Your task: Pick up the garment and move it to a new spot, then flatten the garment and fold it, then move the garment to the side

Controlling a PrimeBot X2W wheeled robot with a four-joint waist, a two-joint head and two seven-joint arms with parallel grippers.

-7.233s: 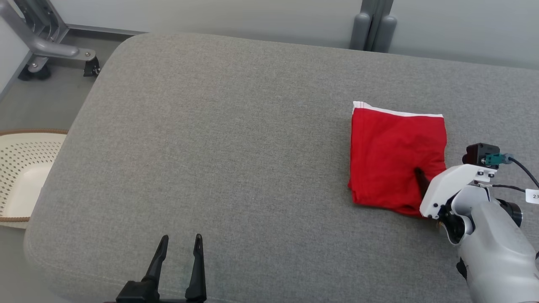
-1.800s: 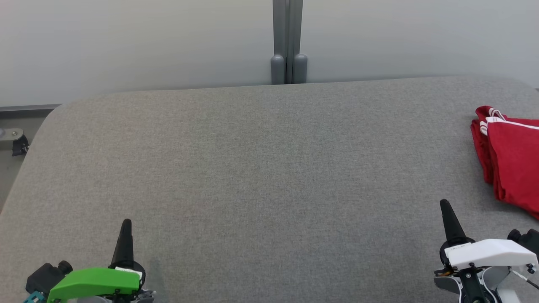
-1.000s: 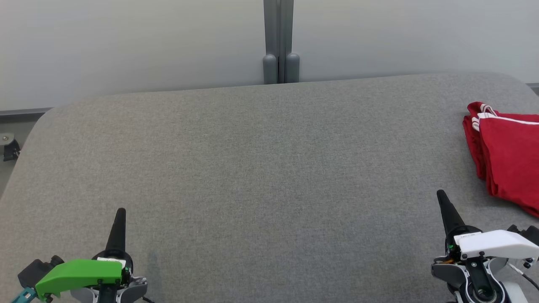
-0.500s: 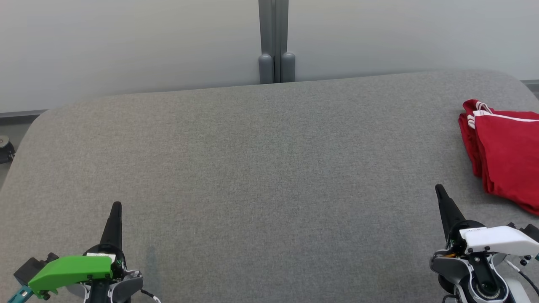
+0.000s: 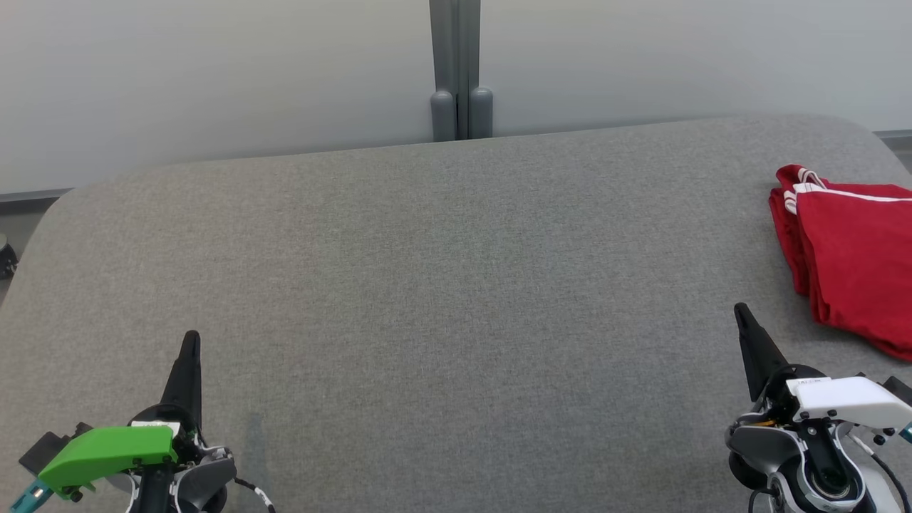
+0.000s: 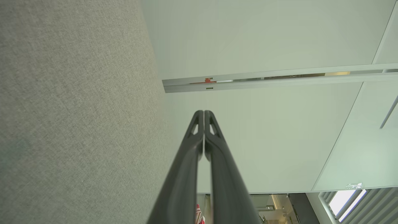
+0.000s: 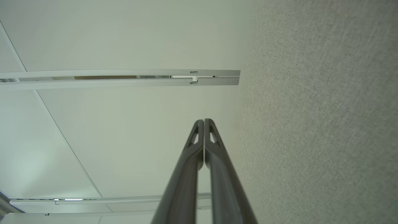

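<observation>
The folded red fabric garment with white trim (image 5: 858, 267) lies flat at the far right of the grey cloth-covered worktop (image 5: 442, 285). The picture's right edge cuts off its right side. Its white-striped edge faces the far side, and layered red folds show along its left side. The right tool (image 5: 742, 311), two long dark fingers rising from a white-capped wrist at the near right, points toward the far side. Its tip is to the left of the garment and nearer than most of it, close by but not touching, with a strip of bare grey cloth between them. In the right wrist view the right tool (image 7: 204, 121) has its two fingers pressed together tip to tip with nothing between them, the worktop running along one side and a pale wall beyond. The left tool (image 5: 191, 338), dark fingers on a green-capped wrist at the near left, is well apart from the garment, with nearly the whole width of the worktop between them. In the left wrist view the left tool (image 6: 204, 112) is likewise closed, fingertips meeting and holding nothing. A grey upright post (image 5: 461, 107) stands against the pale wall (image 5: 214, 85) behind the worktop's far edge.
</observation>
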